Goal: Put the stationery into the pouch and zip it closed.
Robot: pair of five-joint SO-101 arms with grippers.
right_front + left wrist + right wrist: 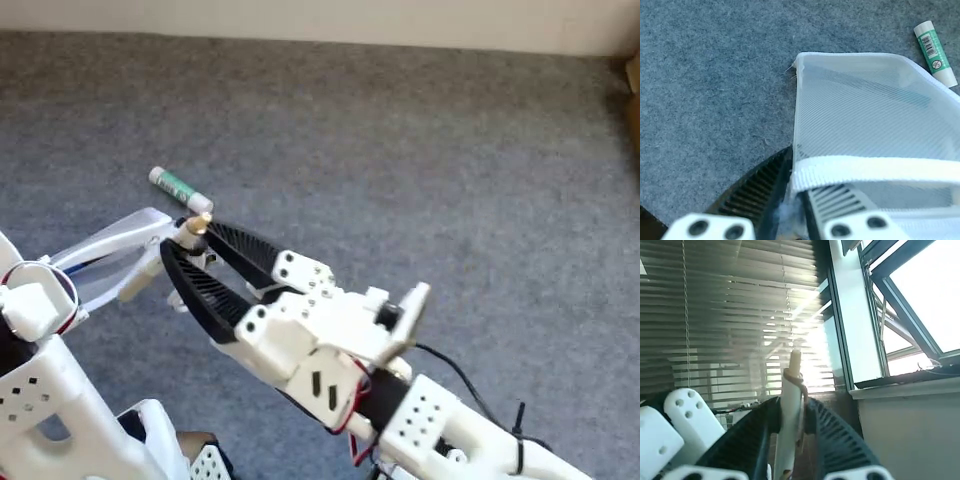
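Left gripper [792, 170]: pinching the near edge of the pouch [865, 115], one black finger outside the mesh and the other showing through it. The white webbing band runs just past the fingertips.

Pouch [105, 250] is a translucent white mesh one, held up over the left part of the grey worktop [420, 140], well back from its far edge. A long bluish item [900, 92] shows through the mesh. Can't tell what it is, or whether the zip is open.

Glue stick [180, 188] is green and white and lies flat on the worktop, just beyond the pouch's far corner and apart from it. Nothing grips it. The left wrist view has it [935, 52] beside the same corner.

Right gripper [188, 238]: comes in from the near right corner, black fingers pressed onto a cream stick [197, 224]. The stick's tan end pokes out past the tips, just short of the glue stick's near end and by the pouch's right end. The gripper is well above the worktop.

In the right wrist view the fingers [825, 435] clamp the cream stick [789, 390] between them. It stands roughly along the fingers, with a brownish band near its tip.
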